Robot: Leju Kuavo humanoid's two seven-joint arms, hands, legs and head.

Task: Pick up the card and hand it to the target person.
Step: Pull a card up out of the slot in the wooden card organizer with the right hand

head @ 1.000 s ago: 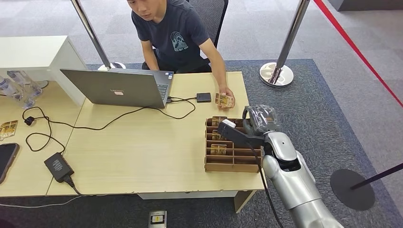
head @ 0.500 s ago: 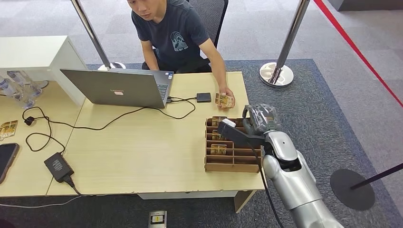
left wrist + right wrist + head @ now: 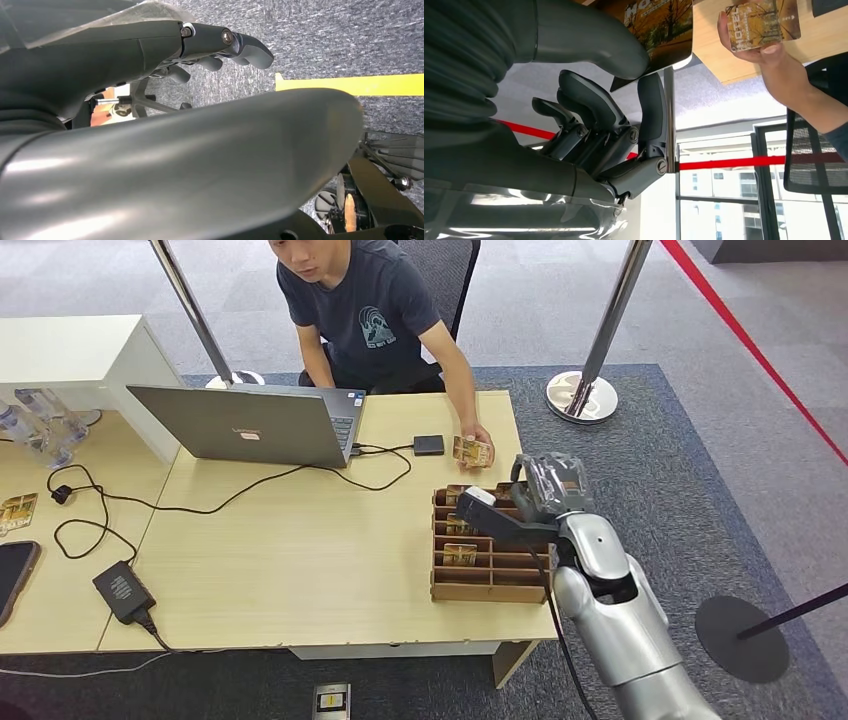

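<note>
Our right hand (image 3: 624,135) is pinching a thin card printed with autumn trees (image 3: 659,25) between thumb and finger, hovering over the slotted brown wooden organiser tray (image 3: 490,585). We are judging the pickup done; next we are reaching toward the seated person's hand (image 3: 478,443), which is itself holding a similar card. Several more cards are sitting in the tray's slots. Our left hand (image 3: 220,45) is hanging with its fingers apart, holding nothing.

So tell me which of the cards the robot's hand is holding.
The card pinched by the right hand, over the wooden tray. Others sit in tray slots, and the person's hand holds one.
</note>
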